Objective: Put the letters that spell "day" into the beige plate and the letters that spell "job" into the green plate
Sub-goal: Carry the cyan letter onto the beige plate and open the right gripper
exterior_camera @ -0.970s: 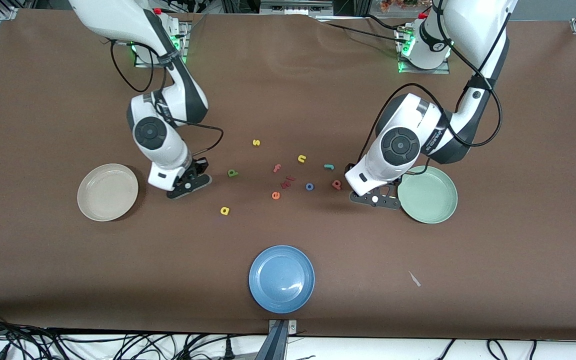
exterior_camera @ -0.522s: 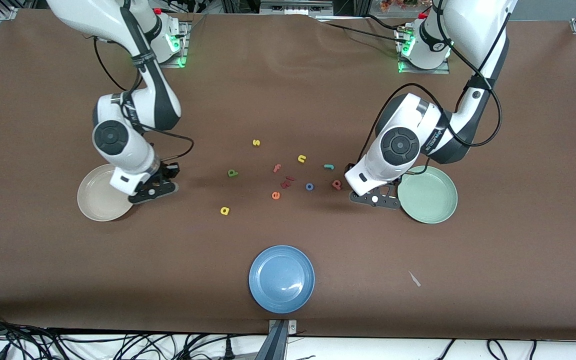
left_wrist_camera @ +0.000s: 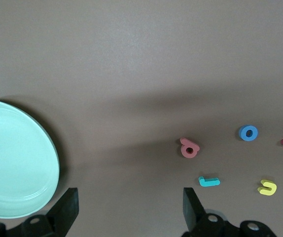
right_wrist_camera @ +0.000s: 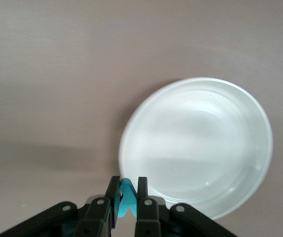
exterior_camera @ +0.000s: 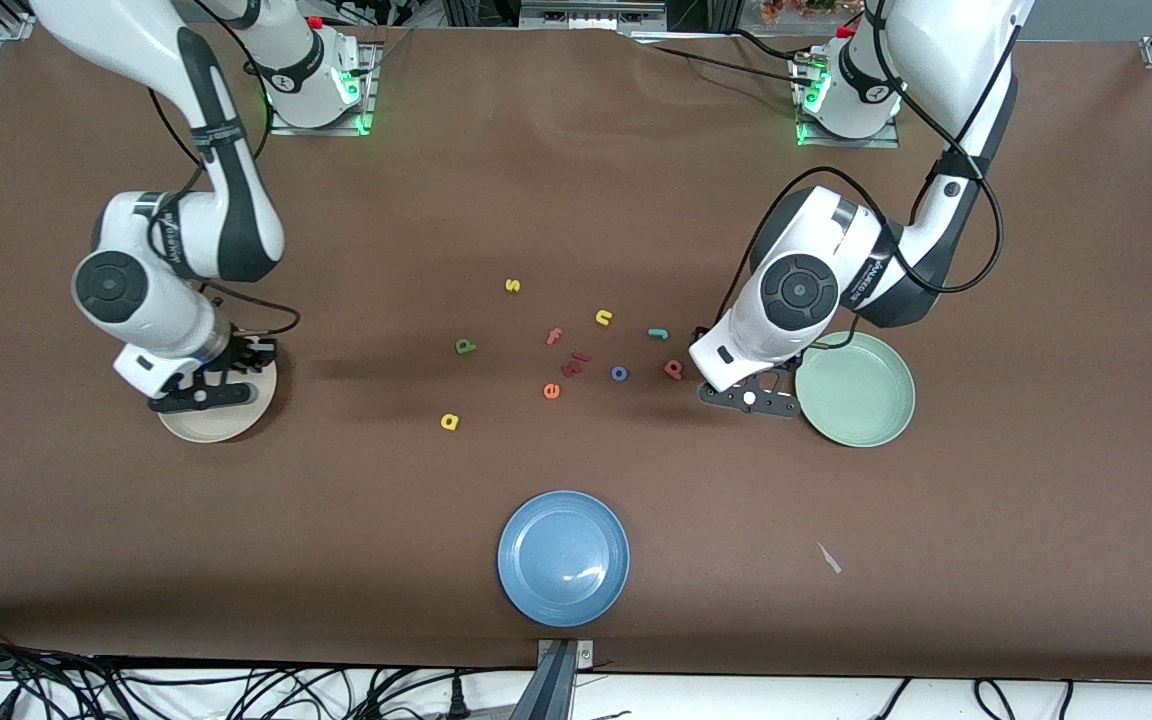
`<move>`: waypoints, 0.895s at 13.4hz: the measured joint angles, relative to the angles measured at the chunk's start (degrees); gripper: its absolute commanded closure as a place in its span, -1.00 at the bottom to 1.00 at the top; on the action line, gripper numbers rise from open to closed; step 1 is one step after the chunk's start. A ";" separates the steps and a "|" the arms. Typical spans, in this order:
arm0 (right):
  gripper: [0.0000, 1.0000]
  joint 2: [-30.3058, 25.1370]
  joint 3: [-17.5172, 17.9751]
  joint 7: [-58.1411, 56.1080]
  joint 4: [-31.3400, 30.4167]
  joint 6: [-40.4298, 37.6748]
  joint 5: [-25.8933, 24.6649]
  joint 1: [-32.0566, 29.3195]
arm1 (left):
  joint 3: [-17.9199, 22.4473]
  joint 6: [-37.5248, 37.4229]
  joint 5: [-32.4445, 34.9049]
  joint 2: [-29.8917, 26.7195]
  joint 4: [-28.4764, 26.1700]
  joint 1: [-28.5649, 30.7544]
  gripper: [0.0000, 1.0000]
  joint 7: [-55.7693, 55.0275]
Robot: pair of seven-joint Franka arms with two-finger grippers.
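We see our right gripper (right_wrist_camera: 126, 200) clamped on the teal y (right_wrist_camera: 125, 197) over the beige plate (exterior_camera: 236, 425). Our left gripper (left_wrist_camera: 129, 207) waits, fingers apart, beside the green plate (exterior_camera: 861, 400).

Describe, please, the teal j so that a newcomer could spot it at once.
Start at the green plate toward the left arm's end of the table, then go to the loose letters beside it. The teal j lies farther from the front camera than the pink-red b, beside the yellow n. It alone on the table is teal.
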 measured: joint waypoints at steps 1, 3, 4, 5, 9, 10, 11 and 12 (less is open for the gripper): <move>1.00 0.16 -0.03 -0.50 -0.06 0.00 0.00 -1.64 | 0.00 0.00 0.00 0.00 -0.01 0.00 -0.88 -0.04; 0.44 0.79 -0.06 -1.80 -0.13 0.07 0.00 -4.41 | 0.00 0.00 0.00 0.01 -0.08 0.00 -0.89 -0.14; -0.59 1.36 -0.05 -2.14 -0.15 0.33 0.00 -5.33 | 0.00 0.01 0.00 0.01 -0.15 0.00 -0.89 -0.17; -1.00 2.01 -0.04 -2.30 -0.15 1.01 0.00 -5.80 | 0.00 0.01 0.00 0.01 -0.24 0.01 -0.89 -0.20; -1.00 2.83 1.13 -2.31 0.42 1.84 0.19 -5.16 | 0.00 0.07 0.00 0.02 -0.48 0.00 -0.89 -0.28; -1.00 2.82 1.45 -2.29 0.85 1.52 0.71 -4.90 | 0.00 0.08 0.00 0.02 -0.49 0.00 -0.89 -0.33; -1.00 2.81 1.62 -2.29 1.16 1.08 1.50 -4.74 | 0.00 0.09 0.00 0.02 -0.49 -0.01 -0.89 -0.35; -1.00 2.80 1.84 -2.29 1.28 0.83 2.53 -4.64 | 0.00 0.10 0.00 0.02 -0.50 -0.02 -0.89 -0.37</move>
